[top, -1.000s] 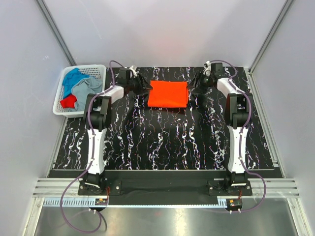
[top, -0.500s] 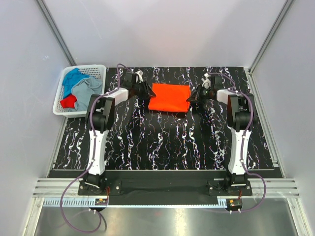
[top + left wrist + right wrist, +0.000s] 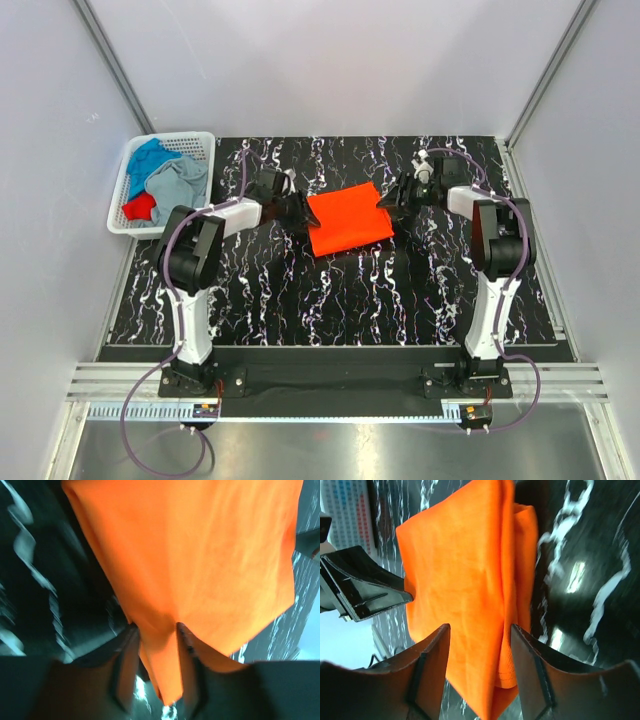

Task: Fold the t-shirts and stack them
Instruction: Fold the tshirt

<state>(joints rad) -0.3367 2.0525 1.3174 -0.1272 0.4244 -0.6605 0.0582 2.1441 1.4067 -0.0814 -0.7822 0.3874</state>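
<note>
While both arms reach toward the middle of the far half of the table [image 3: 300,290], the orange t-shirt [image 3: 348,222] sits between them as a folded, roughly square packet. It is skewed, with its right corner further from the arm bases than its left.

The left gripper [image 3: 303,210] is at the packet's left edge. In the left wrist view its fingers [image 3: 129,665] are part open at the cloth's edge, with no cloth pinched between them. The cloth spreads away from the fingers in a smooth sheet.

The right gripper [image 3: 388,203] is at the opposite, right edge. In the right wrist view its fingers [image 3: 431,670] stand wider apart, and the thick layered edge of the packet lies by the right finger only, not gripped. Several folded layers show along that edge.

A dark shadow runs under the near edge of the packet in the overhead view. The cloth rests on the table.

At the far left, off the table's edge, stands a white lattice basket [image 3: 205,140]. In it lie a blue shirt [image 3: 150,158], a grey shirt [image 3: 178,180] and a red shirt [image 3: 140,207], all crumpled and unfolded, well apart from both grippers.
</note>
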